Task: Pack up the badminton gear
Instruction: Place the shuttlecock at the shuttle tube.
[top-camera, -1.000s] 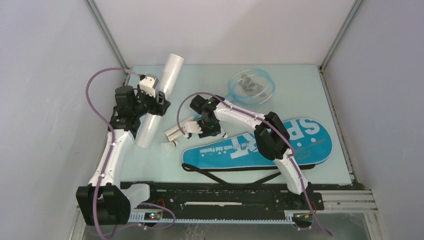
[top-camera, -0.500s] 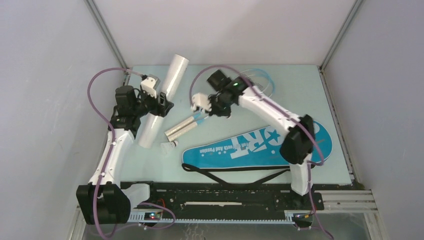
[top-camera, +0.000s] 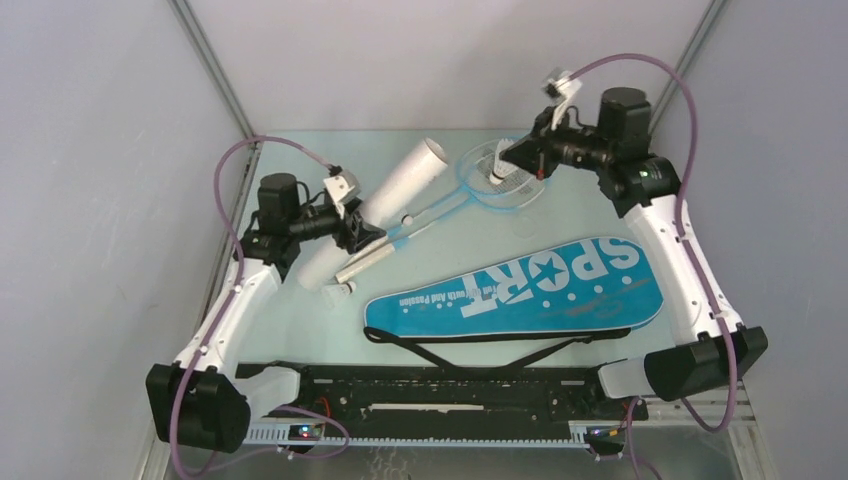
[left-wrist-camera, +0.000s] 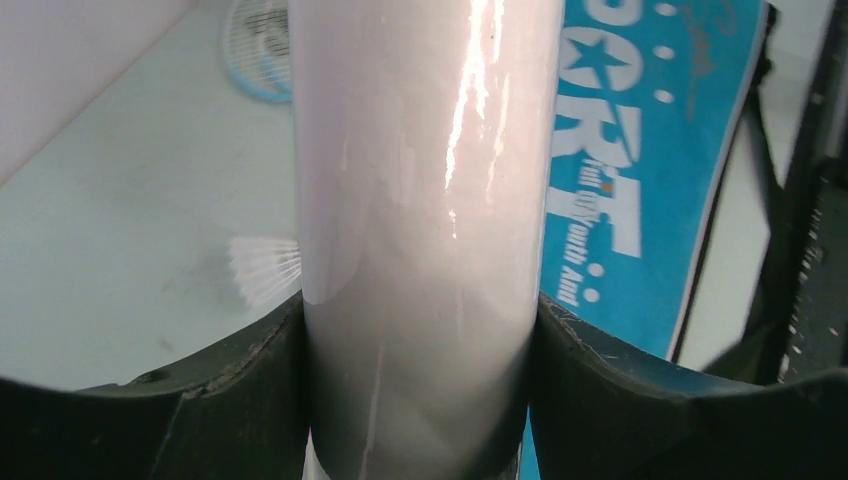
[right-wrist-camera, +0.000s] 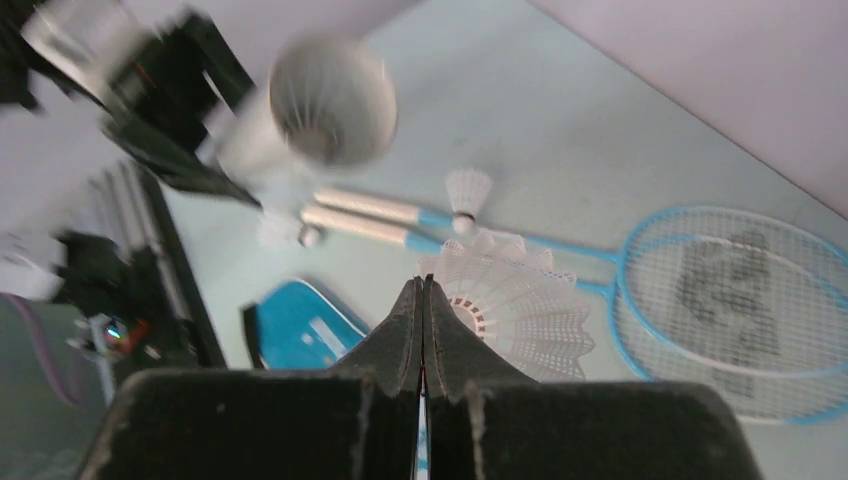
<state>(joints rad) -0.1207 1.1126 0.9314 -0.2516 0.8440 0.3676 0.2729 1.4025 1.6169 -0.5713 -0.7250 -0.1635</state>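
My left gripper (top-camera: 358, 226) is shut on the long white tube (top-camera: 392, 198), its fingers (left-wrist-camera: 245, 370) pressing both sides of the tube (left-wrist-camera: 430, 200). The tube's open end (right-wrist-camera: 335, 100) tilts up and to the right. High at the back right, my right gripper (top-camera: 510, 156) is shut on a white shuttlecock (right-wrist-camera: 520, 305) by its skirt. Two light-blue rackets (top-camera: 505, 172) lie on the table, white handles (top-camera: 368, 260) under the tube. More shuttlecocks lie by the handles (top-camera: 340, 291) and on the shafts (top-camera: 405, 218). The blue SPORT bag (top-camera: 530, 288) lies in front.
The bag's black strap (top-camera: 460, 350) trails toward the near rail. Grey walls close in the table (top-camera: 600, 190) on the left, back and right. The arm bases and a black rail (top-camera: 430, 395) run along the near edge.
My right arm has swung from the table's middle up to the back right, jaws shut on a shuttlecock. My left gripper has tilted the tube's open end rightward.
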